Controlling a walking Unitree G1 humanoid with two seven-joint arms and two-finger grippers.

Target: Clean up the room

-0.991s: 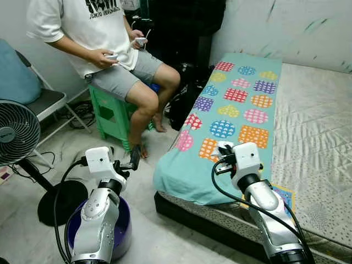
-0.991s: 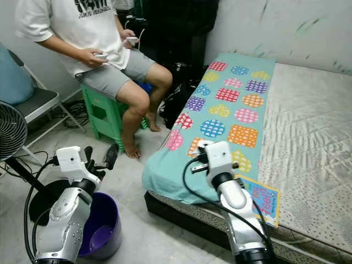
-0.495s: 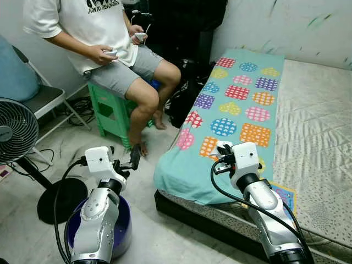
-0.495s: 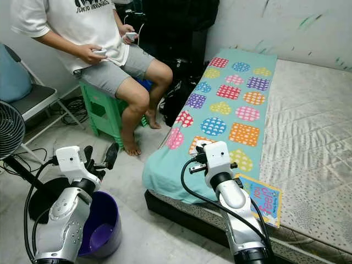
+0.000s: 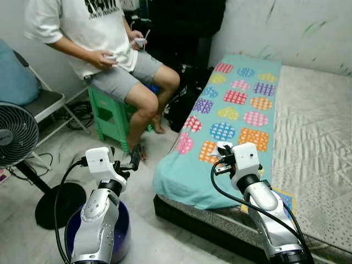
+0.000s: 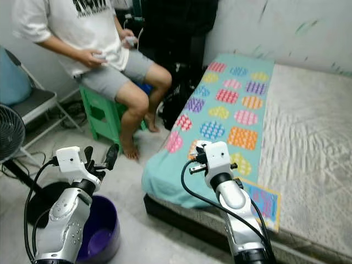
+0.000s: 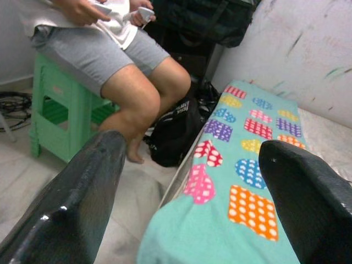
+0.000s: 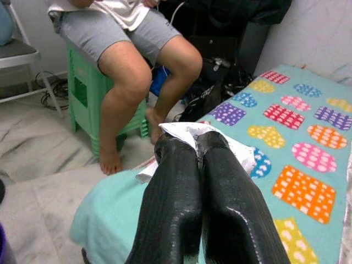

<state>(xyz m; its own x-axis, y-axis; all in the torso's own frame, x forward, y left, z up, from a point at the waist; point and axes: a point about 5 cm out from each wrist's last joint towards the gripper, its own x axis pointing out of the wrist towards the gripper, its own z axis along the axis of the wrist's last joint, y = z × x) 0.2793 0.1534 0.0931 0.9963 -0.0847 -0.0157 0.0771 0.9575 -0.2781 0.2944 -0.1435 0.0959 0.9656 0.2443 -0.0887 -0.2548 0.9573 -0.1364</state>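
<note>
Left eye view: the right gripper [image 5: 223, 151], at 5 o'clock, hovers over the blanket [image 5: 231, 118]; a purple bucket [image 5: 122, 231] sits at 7 o'clock.

Left wrist view: left gripper [image 7: 190, 181] spread wide, empty.

Right wrist view: fingers [image 8: 173, 203] clenched on white paper [image 8: 206, 137].

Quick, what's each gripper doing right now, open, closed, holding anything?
Left gripper: open, holding nothing, above the purple plastic bucket.
Right gripper: shut on a crumpled white paper, over the teal patterned blanket.
</note>
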